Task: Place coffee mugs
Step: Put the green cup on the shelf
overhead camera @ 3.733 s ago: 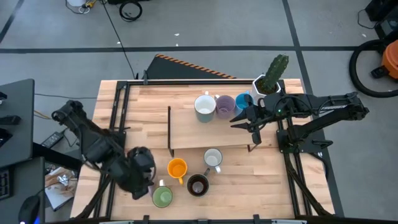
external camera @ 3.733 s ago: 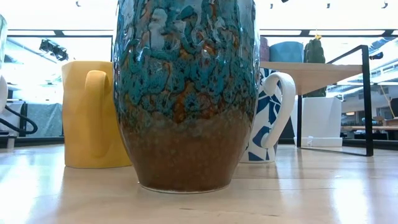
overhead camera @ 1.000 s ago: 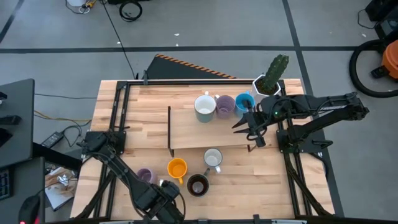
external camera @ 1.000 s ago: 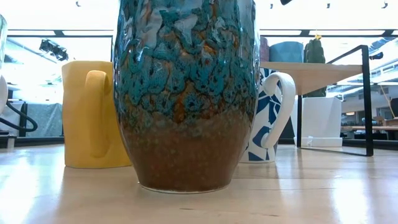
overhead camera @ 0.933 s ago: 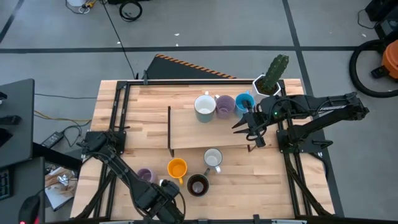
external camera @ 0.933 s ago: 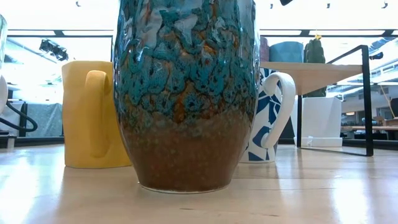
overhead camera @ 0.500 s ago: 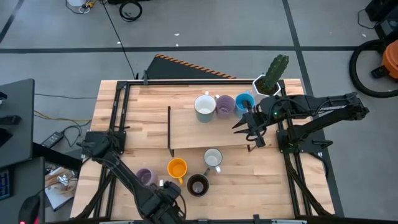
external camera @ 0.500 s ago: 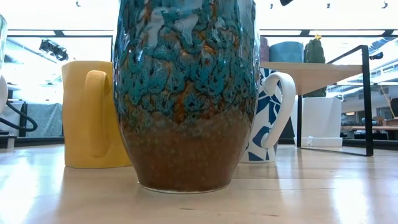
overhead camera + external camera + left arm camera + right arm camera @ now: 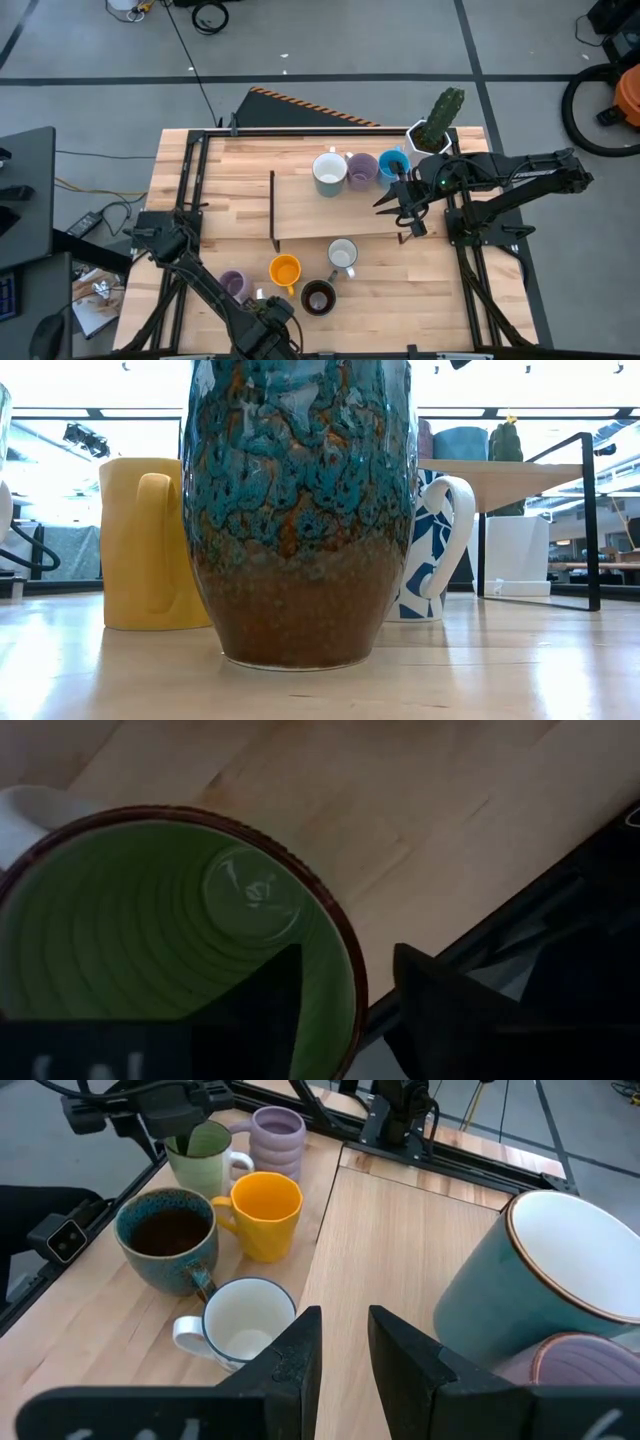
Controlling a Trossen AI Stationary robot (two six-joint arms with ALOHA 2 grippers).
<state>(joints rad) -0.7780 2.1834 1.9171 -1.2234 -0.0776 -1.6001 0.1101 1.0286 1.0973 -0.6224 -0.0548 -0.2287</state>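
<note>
Left gripper [image 9: 345, 995] at the table's near edge — one finger inside the green mug [image 9: 150, 930], one outside, straddling its rim, not visibly pinching. Right gripper [image 9: 345, 1345] slightly parted, empty, over the raised shelf [image 9: 330, 212] beside the blue mug [image 9: 392, 164]. Remaining mugs — purple, orange [image 9: 285, 270], brown [image 9: 318, 297], white [image 9: 342, 254] on the lower table.

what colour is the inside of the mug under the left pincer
Green inside the mug, with a dark reddish-brown rim; the left wrist view shows it best.

Left wrist view: green mug [image 9: 150, 950] fills most of the frame, interior ribbed, rim dark red-brown, standing on the wooden worktop [image 9: 380, 810]. Left claw [image 9: 345, 1005] straddles the mug's rim, one finger inside, the other outside. A white handle [image 9: 40, 810] shows beside the mug.
</note>
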